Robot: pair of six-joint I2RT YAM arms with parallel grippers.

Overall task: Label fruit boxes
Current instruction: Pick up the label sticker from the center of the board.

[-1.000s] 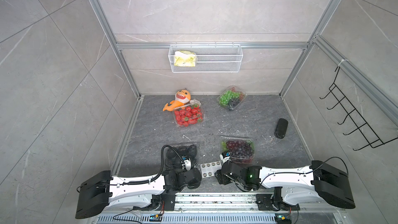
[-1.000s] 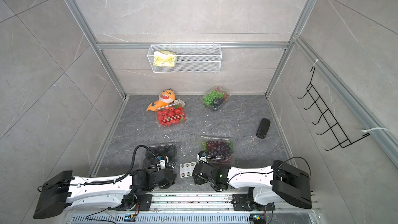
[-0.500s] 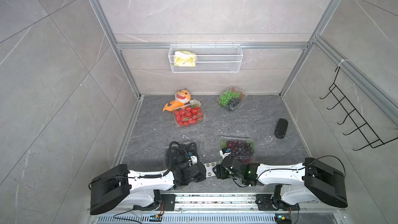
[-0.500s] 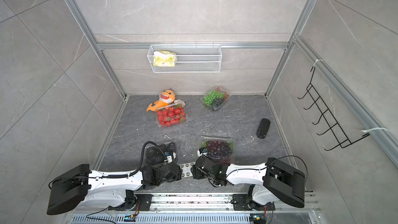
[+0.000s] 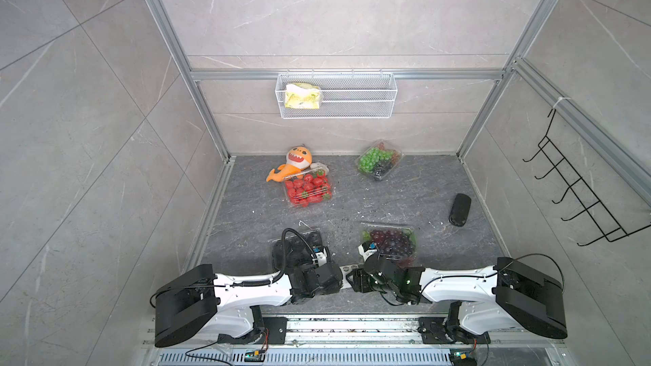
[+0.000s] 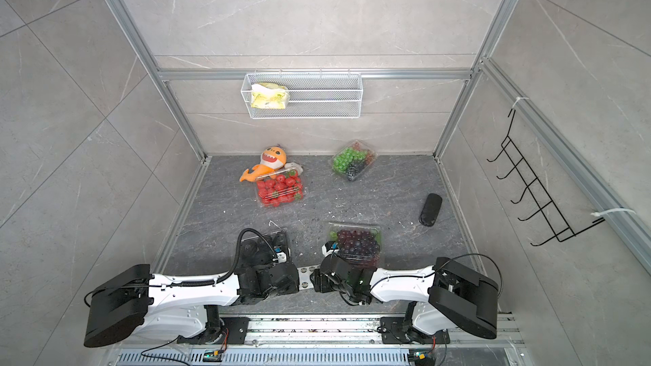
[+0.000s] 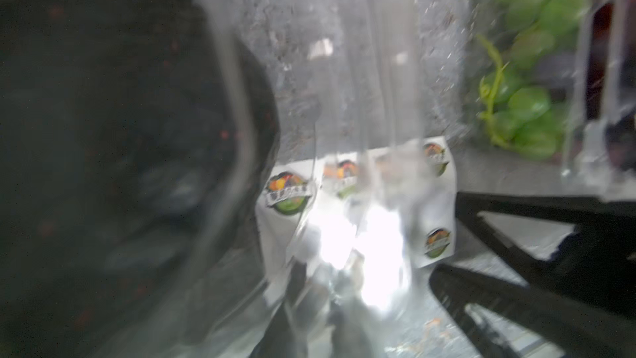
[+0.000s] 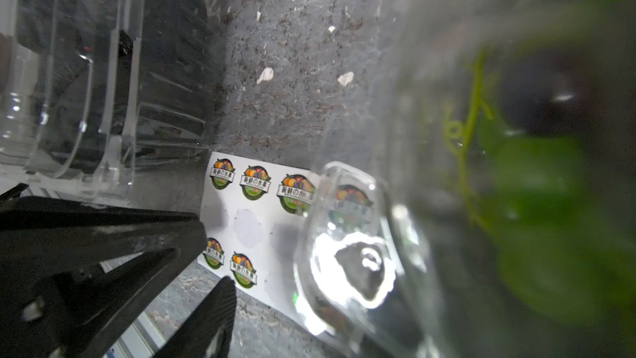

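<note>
Ribbed clear dark-fruit punnet and purple-grape punnet flank white sticker sheet; right pincer gapes, left pincer: cannot tell.

The strawberry box and the purple grape box are clear, shiny plastic. The sticker sheet is white paper with glossy round stickers. The worktop looks like dark grey stone, matt and a bit rough. The shark toy is soft orange cloth. The wall basket is white metal mesh. The hook rack is thin black wire.
</note>
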